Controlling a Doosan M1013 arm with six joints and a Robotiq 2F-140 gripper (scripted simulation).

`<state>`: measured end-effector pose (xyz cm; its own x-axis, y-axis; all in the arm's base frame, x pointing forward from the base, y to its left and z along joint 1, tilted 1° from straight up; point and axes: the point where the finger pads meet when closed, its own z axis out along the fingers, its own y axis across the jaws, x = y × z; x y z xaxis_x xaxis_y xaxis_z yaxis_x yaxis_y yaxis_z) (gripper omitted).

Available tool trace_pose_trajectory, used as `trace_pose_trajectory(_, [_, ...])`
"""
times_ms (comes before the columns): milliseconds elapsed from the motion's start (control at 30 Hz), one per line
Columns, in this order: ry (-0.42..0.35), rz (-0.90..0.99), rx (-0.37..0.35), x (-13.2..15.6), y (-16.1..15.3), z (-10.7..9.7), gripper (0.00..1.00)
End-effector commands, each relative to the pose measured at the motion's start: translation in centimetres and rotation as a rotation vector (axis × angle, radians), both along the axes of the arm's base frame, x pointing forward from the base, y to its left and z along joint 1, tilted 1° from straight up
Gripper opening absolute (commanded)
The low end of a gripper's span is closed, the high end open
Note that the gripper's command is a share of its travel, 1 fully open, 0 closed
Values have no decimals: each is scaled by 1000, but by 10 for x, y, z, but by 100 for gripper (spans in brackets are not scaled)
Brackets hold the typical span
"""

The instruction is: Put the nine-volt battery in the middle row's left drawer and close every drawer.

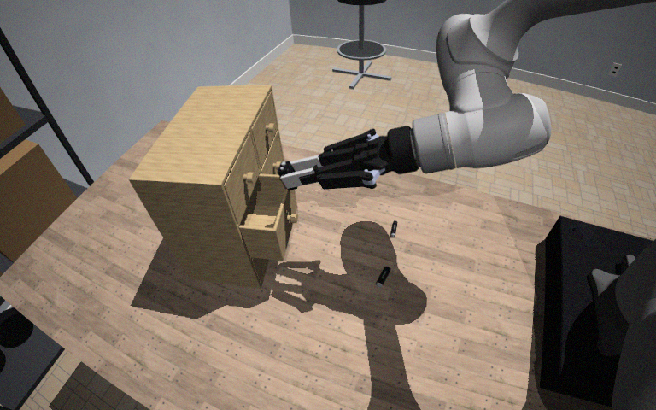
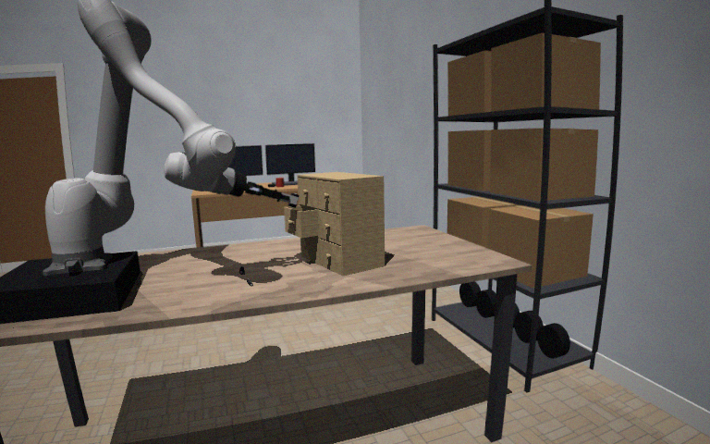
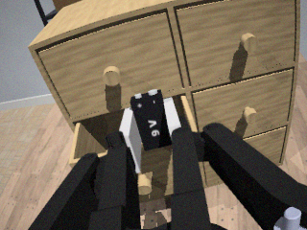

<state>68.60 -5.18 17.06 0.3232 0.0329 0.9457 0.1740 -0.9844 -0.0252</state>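
The small wooden chest (image 1: 207,178) stands on the table, also seen in the exterior view (image 2: 340,219) and the wrist view (image 3: 179,57). Its middle-row left drawer (image 1: 266,219) is pulled out and open; the other drawers look pushed in. My gripper (image 1: 286,173) is shut on the black nine-volt battery (image 3: 152,122), held between the white finger pads. The fingertips reach over the open drawer, close to the chest's front. The battery is hard to make out in the top and exterior views.
Two small black cylindrical batteries lie on the table, one (image 1: 393,228) farther and one (image 1: 383,277) nearer, to the right of the chest. The robot's black base (image 1: 594,309) sits at the right. A shelf rack (image 2: 529,172) with boxes stands beyond the table.
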Motion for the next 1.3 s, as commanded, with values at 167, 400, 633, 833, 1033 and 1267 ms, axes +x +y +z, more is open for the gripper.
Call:
trace_pose_trajectory(167, [3,0,-6,26,4,-2,14])
trace_pose_trajectory(400, [3,0,-6,39,6,-2,14])
trace_pose_trajectory(633, [3,0,-6,43,7,-2,14])
trace_pose_trajectory(833, [3,0,-6,43,7,-2,14])
trace_pose_trajectory(1033, [3,0,-6,43,7,-2,14])
trace_pose_trajectory(1267, [3,0,-6,43,7,-2,14])
